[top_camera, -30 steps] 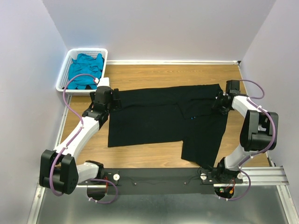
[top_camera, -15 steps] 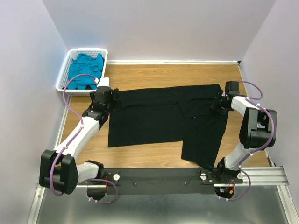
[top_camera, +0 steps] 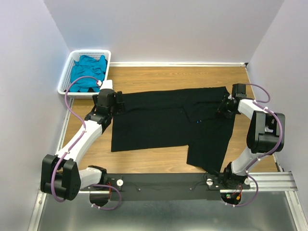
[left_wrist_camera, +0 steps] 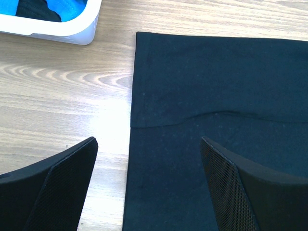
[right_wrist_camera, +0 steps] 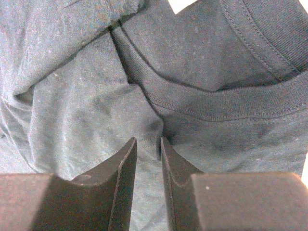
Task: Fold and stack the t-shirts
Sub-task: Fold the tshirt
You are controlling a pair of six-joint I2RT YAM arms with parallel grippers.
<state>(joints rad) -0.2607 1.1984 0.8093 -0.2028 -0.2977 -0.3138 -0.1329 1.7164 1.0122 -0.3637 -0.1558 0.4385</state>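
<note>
At least three tees: one black t-shirt on the tabletop, one teal and one black t-shirt in one basket. Left gripper jaws wide apart. Right gripper jaws nearly together; cannot tell if they grip.

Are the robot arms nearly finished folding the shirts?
Not nearly. Done: the black t-shirt lies on the table with its far side and sleeve folded in. In hand: the right fingers stand almost together on cloth beside its collar, and the left fingers hang wide open over its other edge. Left: folding the rest of it, then the teal and black t-shirts, crumpled in the white basket, then stacking them all.
</note>
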